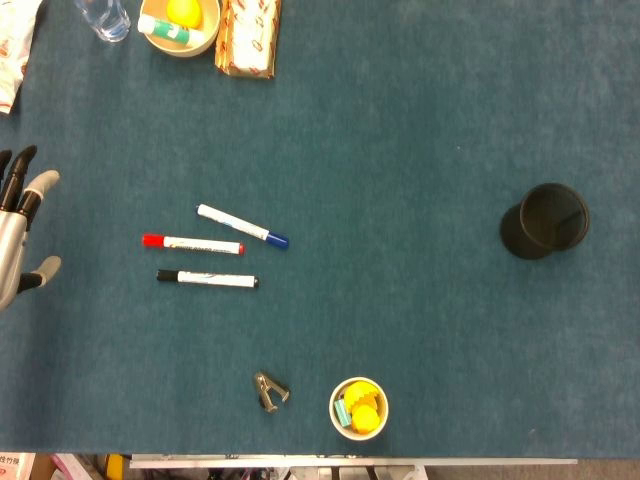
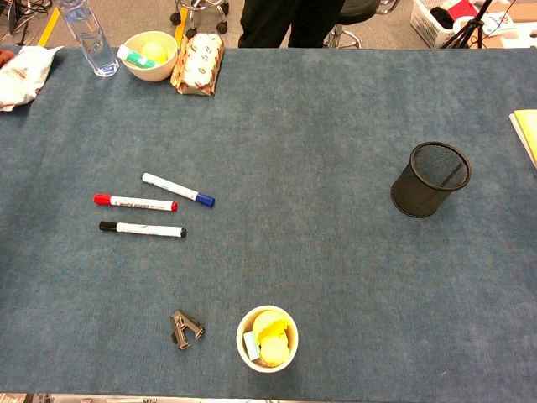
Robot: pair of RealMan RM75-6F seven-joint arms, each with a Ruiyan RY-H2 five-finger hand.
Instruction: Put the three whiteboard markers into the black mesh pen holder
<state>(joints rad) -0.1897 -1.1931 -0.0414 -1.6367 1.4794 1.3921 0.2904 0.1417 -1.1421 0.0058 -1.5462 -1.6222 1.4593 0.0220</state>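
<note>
Three whiteboard markers lie on the blue desk, all on its left side and close together but not touching. One has a blue cap, one has a red cap, and one has a black cap. The blue one is tilted, and the red and black ones lie almost flat across. The black mesh pen holder stands upright far off on the right side of the desk, well apart from the markers, and it looks empty. The left robot hand shows only at the left edge of the head view. It is off to the left of the markers and touches none of them. Its fingers are spread apart and it holds nothing. The right robot hand cannot be seen in either view. Near the front edge sit a small staple remover and a little cup of yellow things. At the back are a bowl, a water bottle and a snack pack.
</note>
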